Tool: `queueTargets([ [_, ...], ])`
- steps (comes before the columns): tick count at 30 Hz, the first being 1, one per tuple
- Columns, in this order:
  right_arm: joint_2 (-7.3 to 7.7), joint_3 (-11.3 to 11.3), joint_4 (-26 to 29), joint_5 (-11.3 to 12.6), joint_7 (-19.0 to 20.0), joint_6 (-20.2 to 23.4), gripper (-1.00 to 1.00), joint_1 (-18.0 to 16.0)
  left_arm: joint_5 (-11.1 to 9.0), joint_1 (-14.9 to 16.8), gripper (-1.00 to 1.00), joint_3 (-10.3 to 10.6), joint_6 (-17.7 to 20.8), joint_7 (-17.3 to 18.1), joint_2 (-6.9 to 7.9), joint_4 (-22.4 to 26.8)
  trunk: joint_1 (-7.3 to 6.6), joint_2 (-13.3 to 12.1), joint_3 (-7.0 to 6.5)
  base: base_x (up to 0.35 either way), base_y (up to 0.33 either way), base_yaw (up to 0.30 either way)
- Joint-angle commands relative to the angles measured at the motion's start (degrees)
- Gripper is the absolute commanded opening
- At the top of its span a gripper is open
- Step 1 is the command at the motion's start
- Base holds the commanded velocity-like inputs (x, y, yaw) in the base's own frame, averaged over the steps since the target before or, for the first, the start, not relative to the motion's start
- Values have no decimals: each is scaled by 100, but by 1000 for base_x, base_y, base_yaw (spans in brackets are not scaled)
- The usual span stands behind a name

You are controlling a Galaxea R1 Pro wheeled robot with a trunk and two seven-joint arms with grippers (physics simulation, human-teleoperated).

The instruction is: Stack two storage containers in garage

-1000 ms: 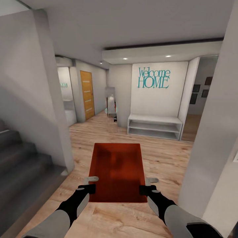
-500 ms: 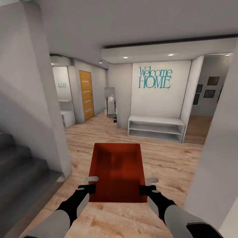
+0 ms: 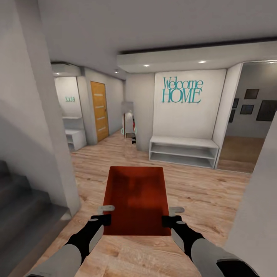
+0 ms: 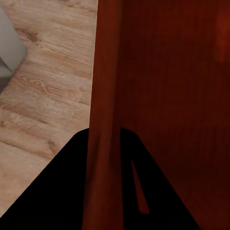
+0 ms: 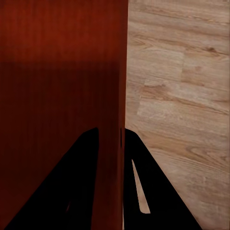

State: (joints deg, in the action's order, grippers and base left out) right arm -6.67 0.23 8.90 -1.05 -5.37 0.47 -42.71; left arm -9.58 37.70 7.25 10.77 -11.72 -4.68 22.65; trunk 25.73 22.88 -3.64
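One orange-red storage container (image 3: 136,196) hangs level above light wood-plank flooring, in front of me in the head view. My left gripper (image 3: 104,214) is shut on its left wall near the close corner. My right gripper (image 3: 173,215) is shut on the right wall opposite. In the left wrist view the thin wall of the container (image 4: 103,86) runs between the black fingers of the left gripper (image 4: 103,139). The right wrist view has the container (image 5: 57,72) wall pinched the same way by the right gripper (image 5: 111,134). The second container and the garage are out of view.
Grey stairs (image 3: 19,207) and a white pillar (image 3: 42,134) stand close on the left, a white wall (image 3: 257,219) close on the right. Ahead are a white bench shelf (image 3: 182,151) under "Welcome HOME" lettering, an orange wooden door (image 3: 99,110) and an opening (image 3: 244,150) at right.
The whole view has advanced: pillar and stairs slid left, the right wall slid right, opening up more hallway. The container and both grippers keep their hold and place in the picture.
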Motion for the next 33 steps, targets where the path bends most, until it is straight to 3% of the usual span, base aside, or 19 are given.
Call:
queueTargets([
  [1, -1, -92, 24, -98, -9, -38, -100, -1, -9, 0, -100, -65, 39, -57, 2, -6, 5, 4, 1, 322, 0, 0],
  [33, -1, -92, 24, -105, -8, -36, -100, -1, -9, 0, -100, -72, 39, -58, 2, -6, 5, 4, 1, 322, 0, 0],
])
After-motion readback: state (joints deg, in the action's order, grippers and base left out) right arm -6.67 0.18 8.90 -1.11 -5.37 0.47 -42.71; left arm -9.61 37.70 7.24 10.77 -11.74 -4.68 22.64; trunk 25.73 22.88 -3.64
